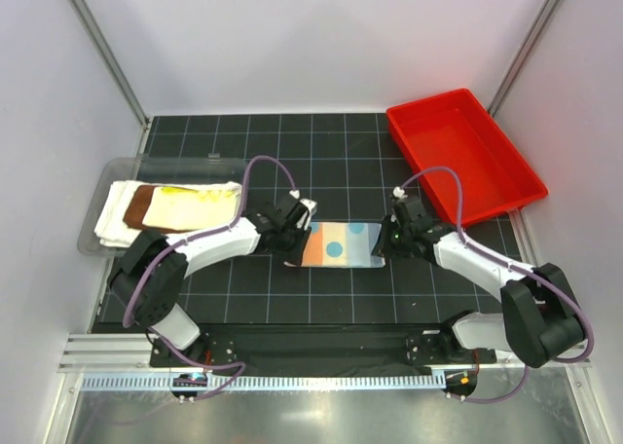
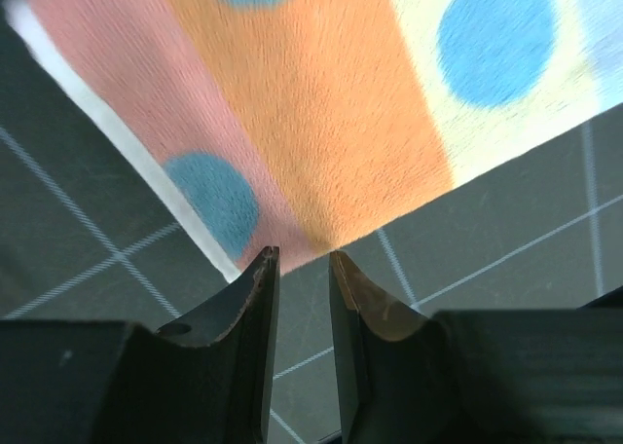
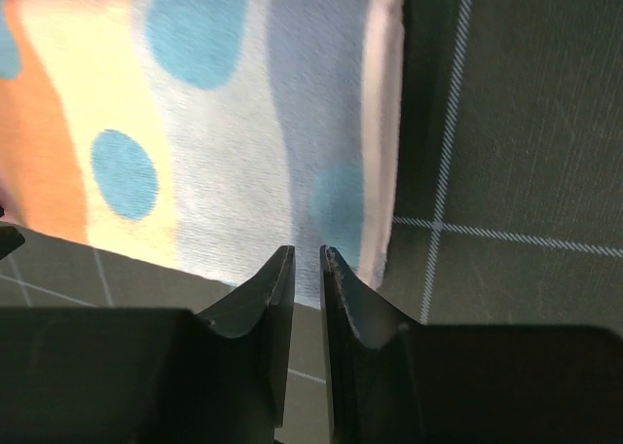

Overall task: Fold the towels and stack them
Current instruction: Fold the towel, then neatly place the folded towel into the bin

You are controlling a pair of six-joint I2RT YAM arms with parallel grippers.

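A pastel multicoloured towel with blue dots lies folded flat on the black grid mat, between my two grippers. My left gripper hovers at its left end; in the left wrist view its jaws stand slightly apart just off the towel's near edge, with only mat between them. My right gripper is at the towel's right end, and its jaws stand narrowly open over the pale-blue folded edge, gripping nothing. A stack of folded towels, cream-white, brown and yellow on top, rests in a clear tray at left.
A red bin sits at the back right, beyond the right arm. White walls enclose the mat on three sides. A metal rail runs along the near edge by the arm bases.
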